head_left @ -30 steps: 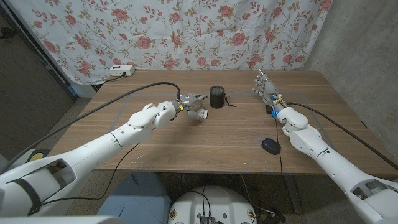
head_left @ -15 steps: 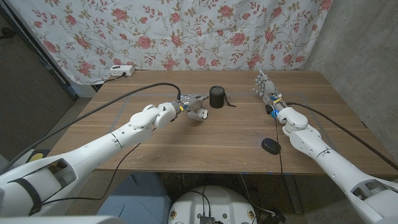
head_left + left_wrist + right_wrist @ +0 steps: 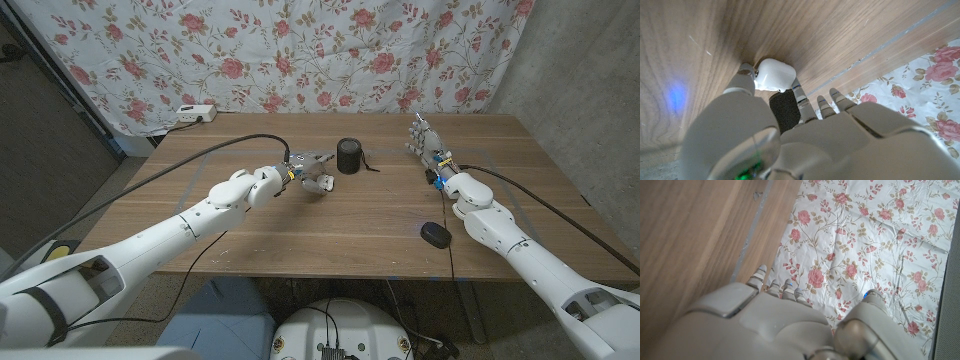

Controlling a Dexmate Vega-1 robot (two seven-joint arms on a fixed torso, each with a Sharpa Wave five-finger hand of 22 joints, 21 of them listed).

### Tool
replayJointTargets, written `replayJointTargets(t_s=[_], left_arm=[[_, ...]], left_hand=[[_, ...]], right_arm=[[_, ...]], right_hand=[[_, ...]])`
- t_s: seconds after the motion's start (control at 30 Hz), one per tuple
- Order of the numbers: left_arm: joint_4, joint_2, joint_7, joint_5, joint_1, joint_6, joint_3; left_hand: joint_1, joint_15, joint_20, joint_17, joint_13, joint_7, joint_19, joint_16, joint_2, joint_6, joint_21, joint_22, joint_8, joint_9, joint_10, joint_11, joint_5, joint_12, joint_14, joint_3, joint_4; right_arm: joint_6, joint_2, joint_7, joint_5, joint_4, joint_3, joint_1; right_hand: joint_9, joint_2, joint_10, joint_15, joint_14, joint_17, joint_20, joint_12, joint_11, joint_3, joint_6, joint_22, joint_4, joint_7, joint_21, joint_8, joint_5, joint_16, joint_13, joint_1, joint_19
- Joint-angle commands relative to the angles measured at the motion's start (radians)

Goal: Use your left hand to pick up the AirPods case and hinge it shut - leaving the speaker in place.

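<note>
The black cylindrical speaker (image 3: 348,156) was seen upright near the far middle of the wooden table (image 3: 330,215) and is taken as the landmark. Just to its left, the left hand (image 3: 312,168) was held with the white AirPods case (image 3: 325,183) pinched between thumb and fingers; in the left wrist view the case (image 3: 773,75) appeared with its lid closed, gripped at the fingertips (image 3: 745,70), with the speaker (image 3: 785,108) close beside it. Whether the case was touching the table could not be told. To the right of the speaker and well apart from it, the right hand (image 3: 425,138) was held upright with its fingers apart, nothing being held. A small black puck-like object (image 3: 435,235) lay on the table nearer the front edge, right of the speaker.
</note>
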Motion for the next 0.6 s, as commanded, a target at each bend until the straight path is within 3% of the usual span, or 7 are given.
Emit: replayJointTargets(t_s=[0.03,0.43,0.6], left_arm=[[0.014,-0.003,0.005,-0.02,-0.002,-0.016,0.004],[0.018,-0.002,0.05,-0.039,0.015,-0.035,-0.004],[0.018,-0.002,0.054,-0.04,0.018,-0.021,-0.008]], left_hand=[[0.012,-0.005,0.003,0.001,0.003,0.003,0.01,0.002,0.0,-0.121,0.005,0.001,0.009,-0.001,0.014,0.0,-0.001,0.01,0.015,0.006,-0.002],[0.027,-0.018,0.005,0.001,0.006,-0.011,0.014,0.005,0.004,-0.099,0.004,0.001,0.011,-0.001,0.045,-0.015,0.0,0.016,0.038,0.008,-0.005],[0.048,-0.031,0.007,0.002,0.011,-0.005,0.024,0.009,0.016,-0.071,0.005,0.001,0.015,-0.001,0.087,-0.021,0.001,0.028,0.067,0.016,-0.008]], right_arm=[[-0.009,0.002,-0.006,-0.002,-0.004,-0.002,0.004],[-0.007,-0.001,0.002,-0.001,-0.002,-0.002,0.006],[0.0,0.002,0.008,0.0,0.006,-0.002,0.007]], right_hand=[[0.006,0.013,-0.008,-0.008,-0.024,0.002,0.003,0.003,-0.004,0.004,0.001,0.001,-0.005,-0.007,-0.003,0.006,-0.002,0.0,0.003,0.0,-0.008],[0.006,0.014,-0.01,-0.009,-0.025,0.002,0.002,0.003,-0.003,0.004,0.001,0.001,-0.005,-0.008,-0.002,0.007,-0.002,0.001,0.003,0.0,-0.009],[0.006,0.014,-0.01,-0.009,-0.026,0.002,0.002,0.004,-0.001,0.004,0.001,0.001,-0.005,-0.009,-0.002,0.007,-0.002,0.001,0.003,0.0,-0.01]])
